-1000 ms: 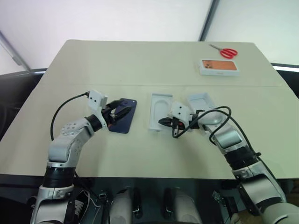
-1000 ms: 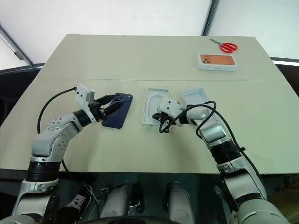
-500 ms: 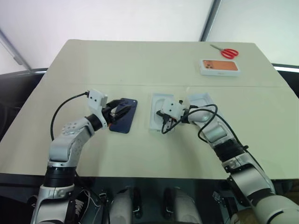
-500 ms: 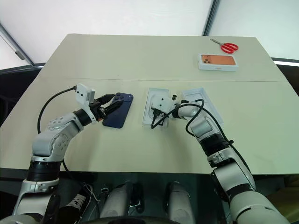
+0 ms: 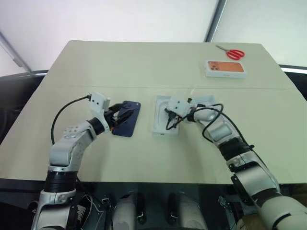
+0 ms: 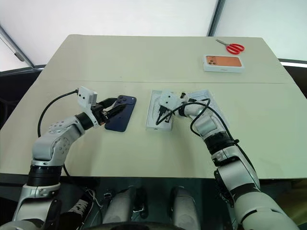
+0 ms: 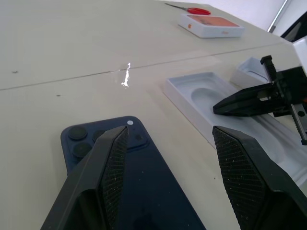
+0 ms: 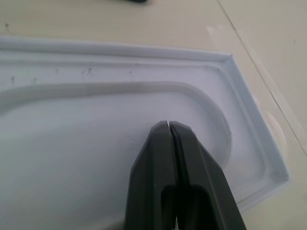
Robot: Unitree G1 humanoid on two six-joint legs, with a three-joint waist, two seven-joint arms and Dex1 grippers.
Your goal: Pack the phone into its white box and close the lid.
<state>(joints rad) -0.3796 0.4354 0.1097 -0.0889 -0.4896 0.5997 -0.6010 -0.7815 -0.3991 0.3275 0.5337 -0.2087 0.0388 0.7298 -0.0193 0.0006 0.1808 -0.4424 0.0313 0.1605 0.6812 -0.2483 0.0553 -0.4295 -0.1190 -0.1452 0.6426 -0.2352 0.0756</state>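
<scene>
The dark navy phone lies flat on the table, camera cluster at its far end. My left gripper is open and level above the phone's camera end, one finger over the phone and the other out over the table to its right. To the phone's right, the white box lies open, its moulded inside showing. My right gripper is shut, with its tips down inside the box's tray. The lid lies inside-up just right of the box, partly hidden by my right arm.
A white box with an orange phone picture sits at the far right of the table, with red scissors just beyond it. A seam runs across the tan table behind the phone and the box.
My right gripper has swung forward and left from the box's near right edge to over its tray, still shut. The left gripper and phone have stayed put.
</scene>
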